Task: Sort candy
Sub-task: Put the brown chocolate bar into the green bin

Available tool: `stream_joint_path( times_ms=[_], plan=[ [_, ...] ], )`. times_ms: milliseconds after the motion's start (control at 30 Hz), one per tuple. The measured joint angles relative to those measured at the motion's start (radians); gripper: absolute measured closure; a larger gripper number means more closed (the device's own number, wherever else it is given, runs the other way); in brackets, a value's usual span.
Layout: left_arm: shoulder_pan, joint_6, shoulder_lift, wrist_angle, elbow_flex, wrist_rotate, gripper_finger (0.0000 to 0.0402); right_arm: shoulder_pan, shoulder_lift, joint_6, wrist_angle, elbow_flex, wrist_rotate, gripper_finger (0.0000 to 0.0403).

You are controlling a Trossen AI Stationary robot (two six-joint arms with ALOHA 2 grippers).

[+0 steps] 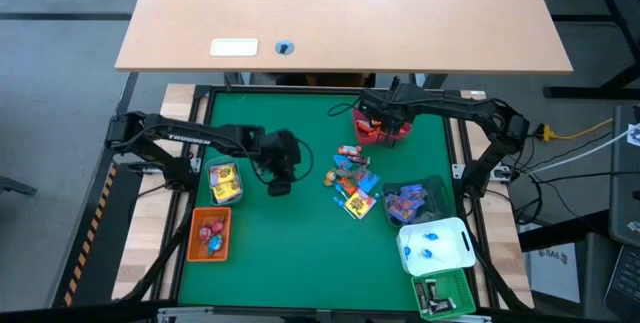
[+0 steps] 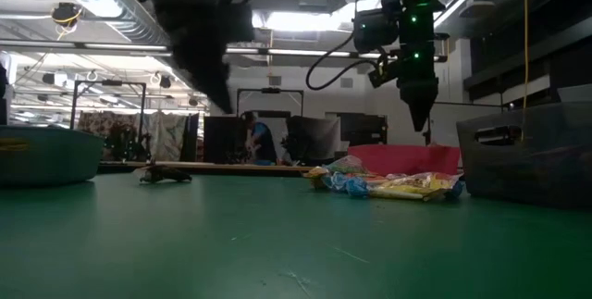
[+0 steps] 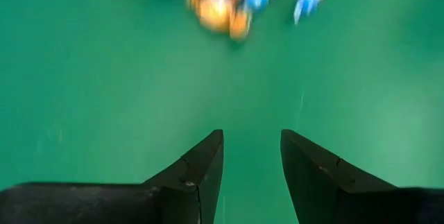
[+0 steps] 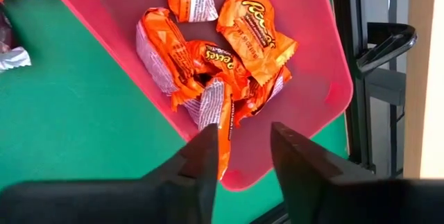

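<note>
While crinkly orange Reese's wrappers are filling the smooth red bin, right gripper is hanging above w/ jaws parted, empty; left gripper is hovering open, empty, over bare green mat.

A green mat covered the table in the lower middle of the high view. At centre right lay a loose heap of wrapped candy. A red bin stood at upper centre (orange-wrapped pieces lay inside it). At left sat a clear bin with yellow sweets, and below it an orange bin. At right sat a dark bin, then a white bin and, at lower right, a green bin.
</note>
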Motion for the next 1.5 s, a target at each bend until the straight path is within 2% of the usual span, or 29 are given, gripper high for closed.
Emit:
stream_joint_path(
  times_ms=[67, 267, 433, 667, 1033, 1500],
  plan=[
    [-0.003, -0.023, -0.003, -0.071, 0.000, -0.030, 0.0269, 0.000, 0.000, 0.000, 0.002, 0.000, -0.001, 0.0253],
    [-0.003, -0.117, -0.003, -0.270, 0.000, -0.235, 0.0269, 0.000, 0.000, 0.000, 0.007, 0.000, -0.030, 0.0219],
    [0.003, -0.198, 0.003, -0.312, 0.000, -0.347, 0.0269, 0.000, 0.000, 0.000, 0.010, 0.000, -0.081, 0.0212],
    [0.036, -0.314, 0.064, -0.311, 0.000, -0.355, 0.0269, 0.000, 0.000, 0.000, 0.010, 0.000, -0.106, 0.0212],
    [0.043, -0.363, 0.172, -0.315, 0.000, -0.355, 0.0269, 0.000, 0.001, 0.000, 0.009, 0.000, -0.107, 0.0212],
    [0.043, -0.336, 0.269, -0.326, -0.001, -0.357, 0.0269, 0.000, 0.001, 0.000, -0.018, 0.000, -0.107, 0.0212]
  ],
)
